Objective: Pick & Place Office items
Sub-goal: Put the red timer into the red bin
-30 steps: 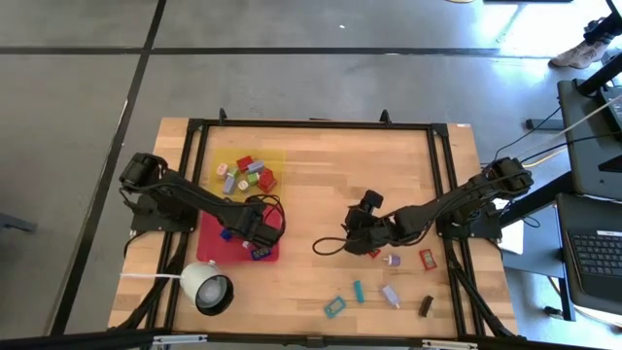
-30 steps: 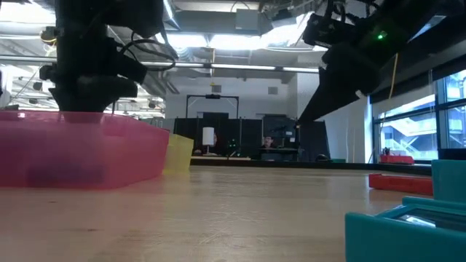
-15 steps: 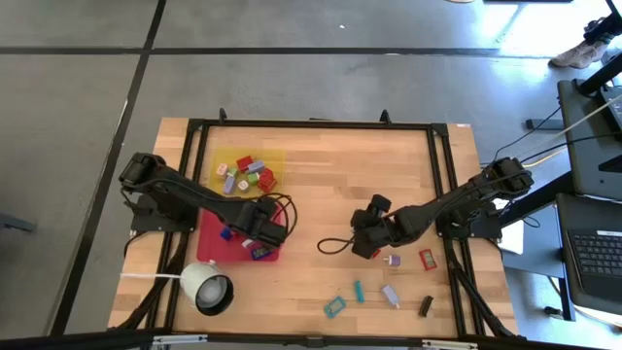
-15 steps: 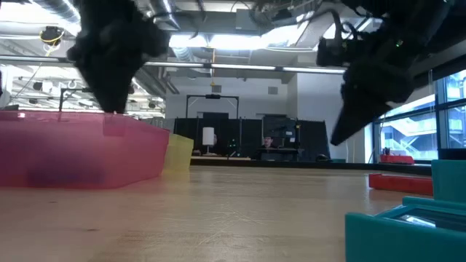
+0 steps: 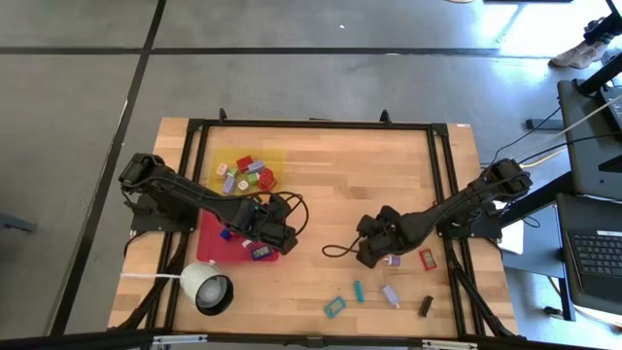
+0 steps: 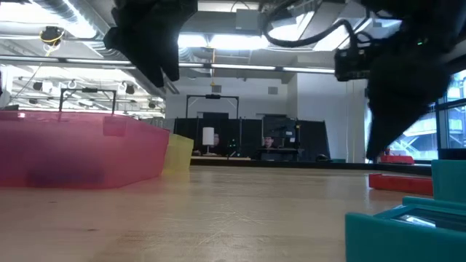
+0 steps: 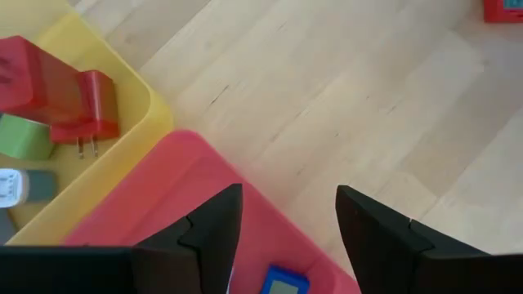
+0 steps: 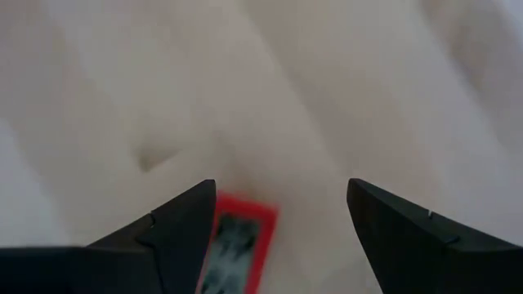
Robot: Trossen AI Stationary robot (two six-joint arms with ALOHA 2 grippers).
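My left gripper (image 5: 280, 235) hangs open over the right edge of the red tray (image 5: 210, 241), with nothing between its fingers (image 7: 214, 233). Below it a blue piece (image 7: 282, 285) lies in that tray. The yellow tray (image 5: 278, 157) behind it holds several coloured pieces (image 5: 245, 173). My right gripper (image 5: 373, 253) is open and points down at the table right of centre. A small red piece (image 8: 237, 238) lies on the wood between its fingers, close to one of them; I cannot tell whether it touches. More office items (image 5: 391, 294) lie on the table's near right part.
A white round cup-like thing (image 5: 207, 288) with a cord sits at the near left, by the red tray. A black cable (image 5: 335, 249) on my right gripper loops in the air beside it. Teal pieces (image 5: 335, 306), a red piece (image 5: 426, 259) and a black piece (image 5: 426, 305) are scattered near the front.
My left gripper has risen out of the red tray and shifted toward the table's right, tipping as it went. My right gripper has moved toward the near edge and a little down, turning about its wrist, and now stands over the red piece.
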